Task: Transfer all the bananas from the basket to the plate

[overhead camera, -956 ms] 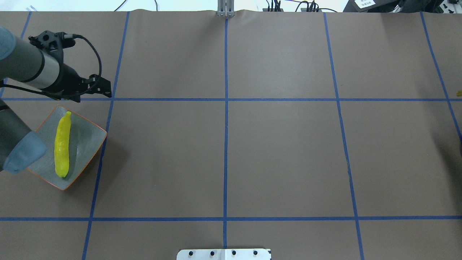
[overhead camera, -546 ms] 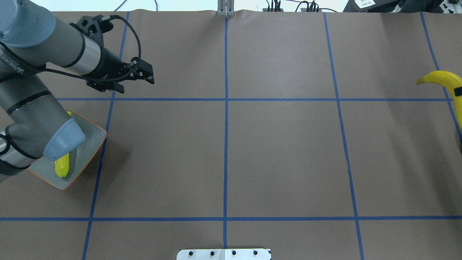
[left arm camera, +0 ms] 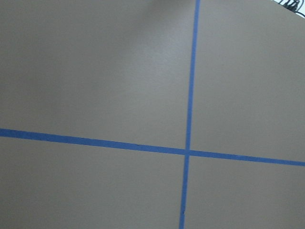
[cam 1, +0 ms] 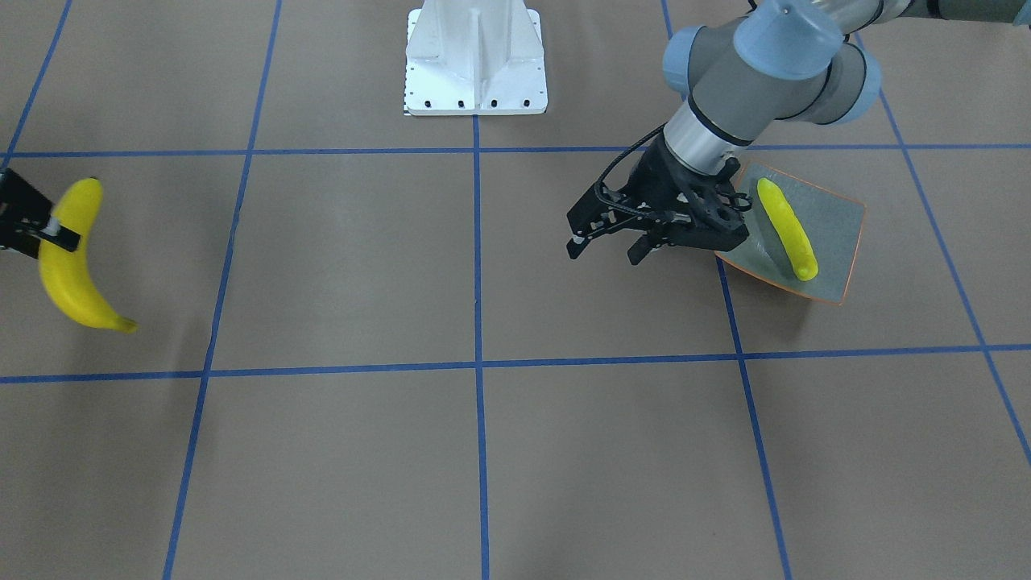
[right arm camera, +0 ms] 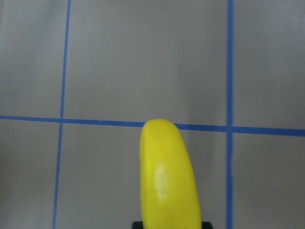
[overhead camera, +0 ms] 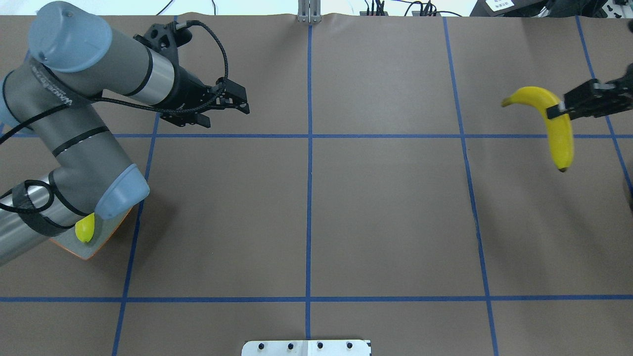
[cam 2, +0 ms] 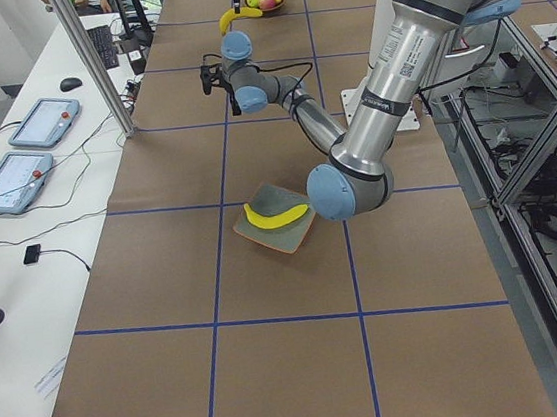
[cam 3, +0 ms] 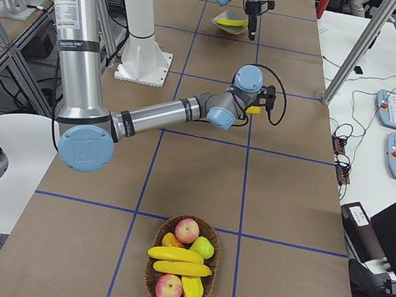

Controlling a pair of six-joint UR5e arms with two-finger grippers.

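My right gripper [overhead camera: 555,110] is shut on a yellow banana [overhead camera: 560,129] and holds it in the air over the table's right side; the same banana [right arm camera: 169,181] fills the bottom of the right wrist view. Another banana [cam 1: 788,229] lies on the grey-blue plate [cam 1: 834,213] at the table's left. My left gripper [cam 1: 602,251] hangs open and empty beside the plate, toward the table's middle. From overhead, my left arm hides most of the plate [overhead camera: 91,249]. The basket [cam 3: 215,269] at the far right end holds two more bananas [cam 3: 177,255].
The basket also holds apples [cam 3: 186,230] and other fruit. The white robot base [cam 1: 475,60] stands at the near middle edge. Blue tape lines grid the brown table cover. A side table with tablets [cam 2: 42,123] runs along the far edge.
My left arm swung from beside the plate toward the table's middle, and it now covers most of the plate from overhead. My right gripper came in from the right edge, carrying the banana leftward.
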